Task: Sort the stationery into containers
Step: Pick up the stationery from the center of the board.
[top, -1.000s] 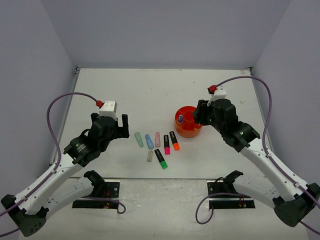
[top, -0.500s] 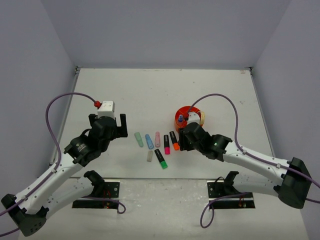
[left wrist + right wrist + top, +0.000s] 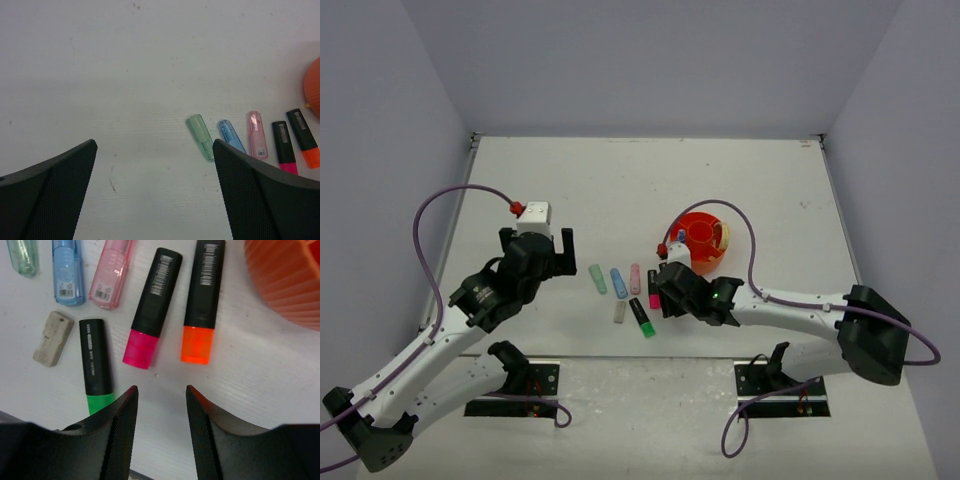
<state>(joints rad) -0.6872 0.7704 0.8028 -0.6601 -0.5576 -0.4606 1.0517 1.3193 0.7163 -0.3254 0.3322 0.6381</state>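
While the left gripper [image 3: 154, 150] is hanging wide open, the right gripper [image 3: 160, 392] is hovering narrowly parted and empty near the pink-capped marker [image 3: 151, 315] and orange-capped marker [image 3: 202, 305].

The white table [image 3: 620, 180] carries a row of short markers lying flat and apart: the green marker [image 3: 597, 278], blue marker [image 3: 618, 282], pink marker [image 3: 635, 278], pink-capped black marker [image 3: 151, 310] and orange-capped black marker [image 3: 201, 302]. Nearer its front edge lie the grey stub [image 3: 619, 312] and green-capped black marker [image 3: 641, 317]. The orange organiser [image 3: 705, 265] stands just beyond the row's right end.
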